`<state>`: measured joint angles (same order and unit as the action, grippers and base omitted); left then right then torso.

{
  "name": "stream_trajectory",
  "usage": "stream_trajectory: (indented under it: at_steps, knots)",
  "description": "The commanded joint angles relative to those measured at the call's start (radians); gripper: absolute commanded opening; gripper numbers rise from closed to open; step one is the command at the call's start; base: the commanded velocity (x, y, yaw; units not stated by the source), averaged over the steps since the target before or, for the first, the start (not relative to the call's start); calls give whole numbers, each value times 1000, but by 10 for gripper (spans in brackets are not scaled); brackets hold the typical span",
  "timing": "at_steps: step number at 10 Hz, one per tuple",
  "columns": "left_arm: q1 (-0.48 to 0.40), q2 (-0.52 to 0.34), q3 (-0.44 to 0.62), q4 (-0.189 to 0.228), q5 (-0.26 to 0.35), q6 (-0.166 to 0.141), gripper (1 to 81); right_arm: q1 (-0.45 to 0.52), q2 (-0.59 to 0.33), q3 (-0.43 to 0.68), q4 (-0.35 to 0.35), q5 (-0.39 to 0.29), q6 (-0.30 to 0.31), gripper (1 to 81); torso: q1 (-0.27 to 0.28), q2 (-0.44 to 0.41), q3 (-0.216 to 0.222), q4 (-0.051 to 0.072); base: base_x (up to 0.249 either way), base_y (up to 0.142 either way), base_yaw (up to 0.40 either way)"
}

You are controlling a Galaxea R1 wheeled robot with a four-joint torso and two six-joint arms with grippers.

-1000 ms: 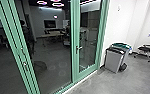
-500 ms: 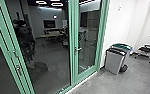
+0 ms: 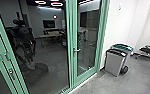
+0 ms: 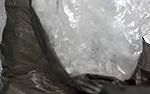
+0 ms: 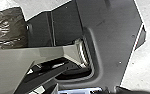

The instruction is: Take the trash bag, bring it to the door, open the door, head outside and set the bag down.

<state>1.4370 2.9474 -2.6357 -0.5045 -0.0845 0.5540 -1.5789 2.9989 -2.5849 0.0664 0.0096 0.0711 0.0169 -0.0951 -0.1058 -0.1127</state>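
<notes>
So the trash bag (image 4: 23,47) is right up close to my left wrist, dark film around some crinkly pale plastic (image 4: 96,42). Honestly can't tell how far open my left end effector is or if it really has hold of anything, and same deal with my right end effector. The green-framed glass door (image 3: 87,74) looks shut. My worry: weak grip plus a quick turn, and the bag slips. Thin film could also snag on the handle (image 3: 76,50) and rip. Swing too wide and I'd probably clip the grey bin (image 3: 114,63).
</notes>
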Motion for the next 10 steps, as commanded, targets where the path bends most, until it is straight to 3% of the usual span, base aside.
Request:
stream_trajectory:
  at_steps: [1,10]
  knots:
    - [-46,-37,54,9,52,9,10,35,-41,94,-27,-57,-4,811,0,0,0,0,136,-67,0]
    - [-45,-31,49,14,40,9,10,33,1,25,-26,-54,-2,811,0,0,0,0,141,-67,0]
